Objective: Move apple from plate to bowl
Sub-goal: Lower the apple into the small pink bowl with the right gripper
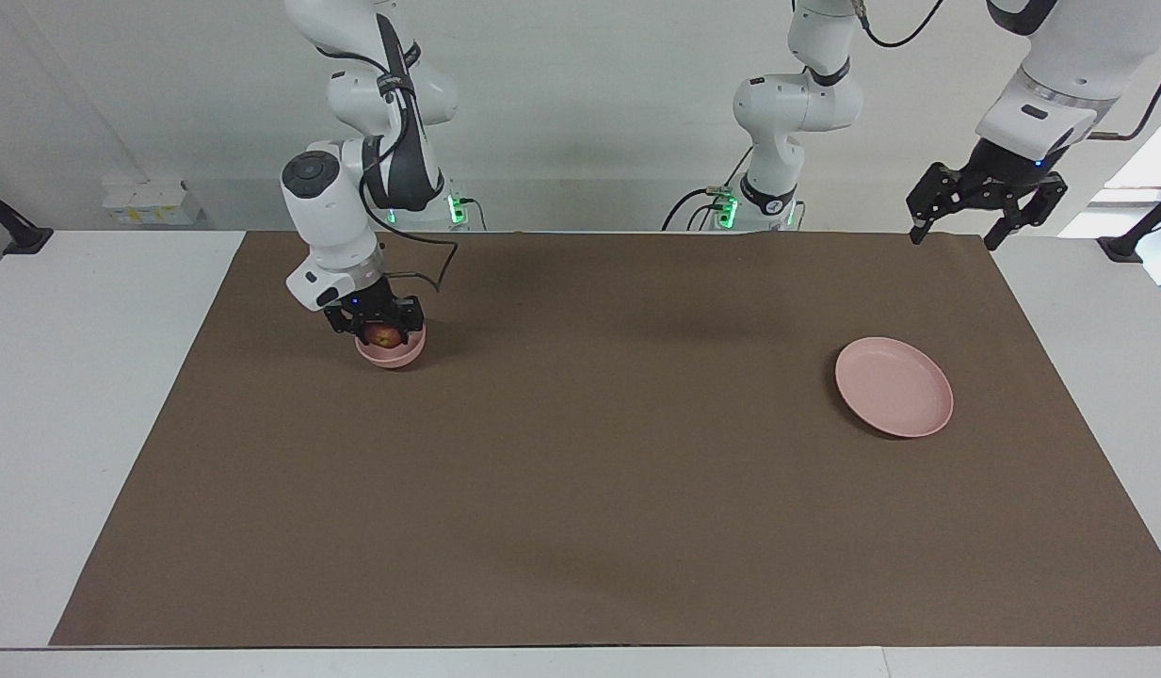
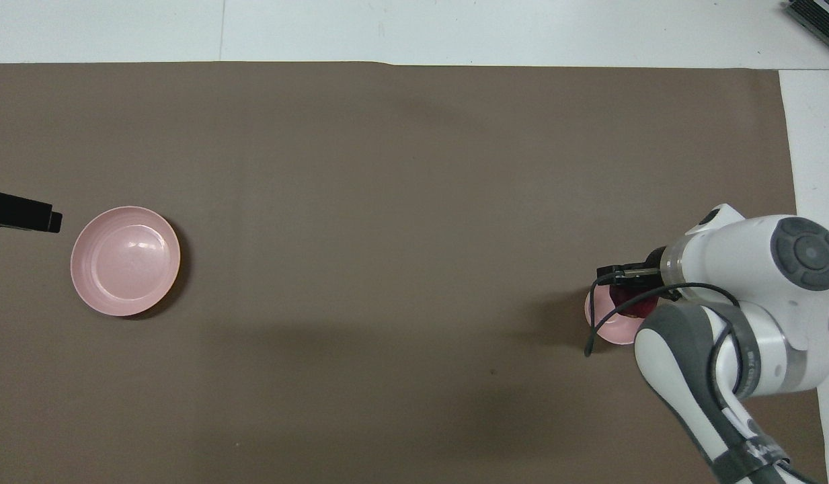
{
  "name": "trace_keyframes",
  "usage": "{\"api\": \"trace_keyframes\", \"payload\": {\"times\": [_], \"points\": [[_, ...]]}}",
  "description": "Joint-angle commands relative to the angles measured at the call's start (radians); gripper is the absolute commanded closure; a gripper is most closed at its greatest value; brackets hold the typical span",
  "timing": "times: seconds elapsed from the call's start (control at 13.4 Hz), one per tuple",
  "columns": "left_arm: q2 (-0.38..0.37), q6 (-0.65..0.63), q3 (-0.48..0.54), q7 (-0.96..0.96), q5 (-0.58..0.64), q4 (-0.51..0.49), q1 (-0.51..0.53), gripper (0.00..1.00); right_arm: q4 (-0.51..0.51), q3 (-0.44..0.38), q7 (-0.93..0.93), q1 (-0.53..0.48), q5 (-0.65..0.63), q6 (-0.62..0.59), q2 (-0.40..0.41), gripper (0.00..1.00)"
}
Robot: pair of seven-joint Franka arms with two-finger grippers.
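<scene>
The small round dark red apple [image 1: 383, 336] with its yellowish patch sits pinched in the jaws of the right gripper [image 1: 380, 330], held directly over the small deep pale pink bowl [image 1: 392, 355] and down at about rim height; whether it touches the bowl cannot be told. In the overhead view the right gripper [image 2: 628, 289] and the white arm cover most of the bowl [image 2: 606, 328], so only a crescent of pink rim shows, with the apple [image 2: 630, 302] a dark patch above it. The bowl stands on the brown mat [image 1: 580, 490] that covers the white worktop [image 1: 81, 395], toward the right arm's end, at about 9 o'clock in the facing view. The flat round pale pink plate [image 1: 893, 386] lies bare on the same mat, well apart from the bowl toward the left arm's end, at about 3 o'clock in the facing view and slightly farther from the robots than the bowl. The left gripper [image 1: 987, 209] waits up in the air over the mat's corner at about 2 o'clock in the facing view, its jaws spread wide and holding nothing; in the overhead view only its black tip [image 2: 21, 220] shows, at 9 o'clock beside the plate [image 2: 125, 261].
</scene>
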Motion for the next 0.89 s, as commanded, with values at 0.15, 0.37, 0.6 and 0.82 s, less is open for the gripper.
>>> {"api": "trace_keyframes", "payload": {"times": [0.15, 0.37, 0.6, 0.82], "points": [[-0.010, -0.010, 0.007, 0.005, 0.016, -0.002, -0.010, 0.00, -0.072, 0.008, -0.008, -0.007, -0.007, 0.088, -0.002, 0.34], [-0.010, -0.010, 0.007, 0.005, 0.016, -0.004, -0.010, 0.00, -0.053, 0.008, -0.014, -0.011, -0.007, 0.065, -0.005, 0.00], [-0.010, -0.010, 0.007, 0.005, 0.016, -0.004, -0.010, 0.00, 0.106, 0.006, -0.017, -0.018, -0.007, -0.126, -0.002, 0.00], [-0.010, -0.010, 0.007, 0.005, 0.016, -0.004, -0.010, 0.00, 0.243, 0.006, -0.017, -0.025, -0.007, -0.252, 0.010, 0.00]]}}
